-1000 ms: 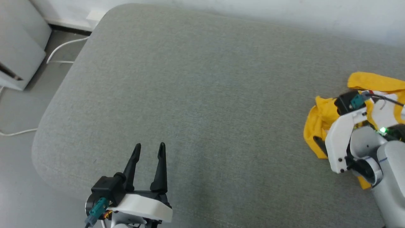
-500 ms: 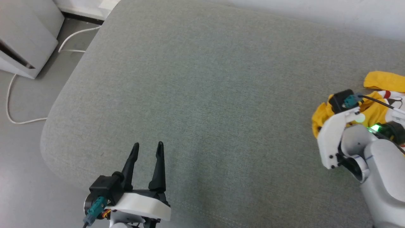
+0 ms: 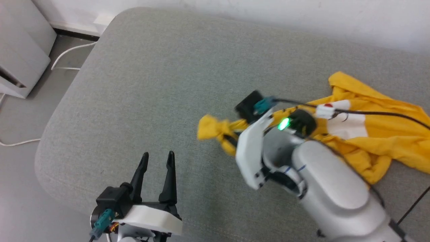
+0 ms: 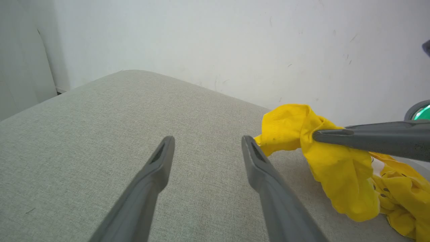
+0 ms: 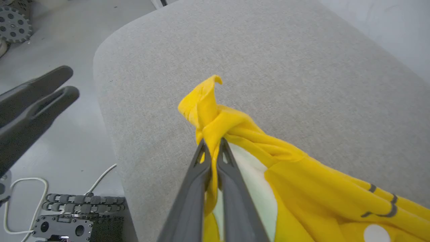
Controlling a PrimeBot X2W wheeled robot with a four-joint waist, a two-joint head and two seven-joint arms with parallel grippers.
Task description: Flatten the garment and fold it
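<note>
Near the front edge of the grey cushion, the left gripper hovers with fingers spread, holding nothing. Further in, the right gripper pinches a bunched end of the garment (sleeve or hem, hard to tell), which lies crumpled toward the far right edge. Flattening looks barely begun; next, the free gripper likely needs a second corner to spread the cloth.

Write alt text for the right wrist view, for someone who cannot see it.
The right hand is shut on a bunched corner of the yellow garment, which trails back over a grey padded surface. The open left hand shows at the left edge.
</note>
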